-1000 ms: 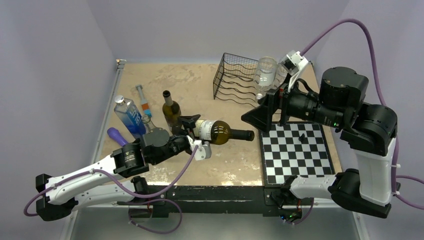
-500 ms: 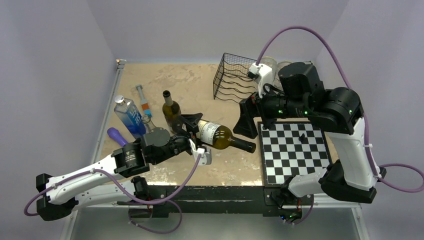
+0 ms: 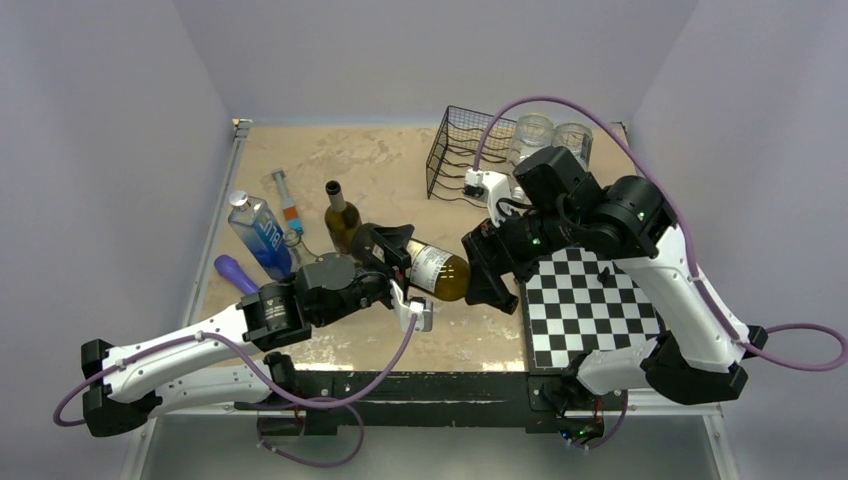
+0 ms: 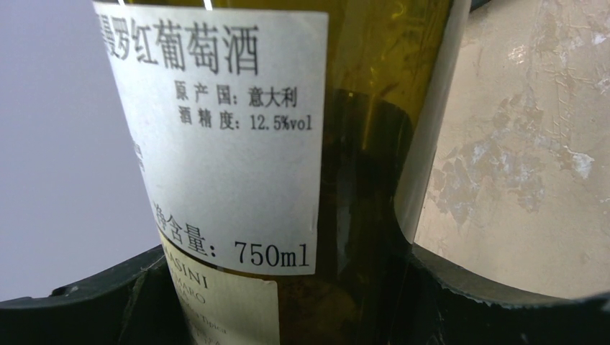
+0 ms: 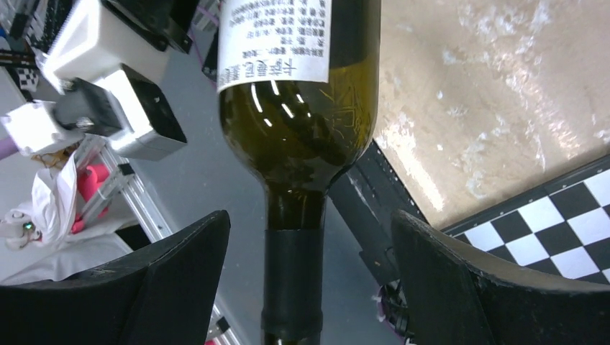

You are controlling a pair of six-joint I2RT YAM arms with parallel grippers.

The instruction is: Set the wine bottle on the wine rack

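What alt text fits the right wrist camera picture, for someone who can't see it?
The neck of a green wine bottle points toward the camera between two open black jaws, touching neither. Behind lie a beige table and a chessboard corner.

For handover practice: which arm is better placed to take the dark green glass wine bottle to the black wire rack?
Probably the right arm: its open jaws flank the wine bottle neck, and the wire rack is nearer it.

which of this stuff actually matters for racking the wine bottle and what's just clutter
For the job: wine bottle held by the left claw, wine rack.
Lying about: second dark bottle, blue bottle, purple object, syringe, chessboard, two glass jars.
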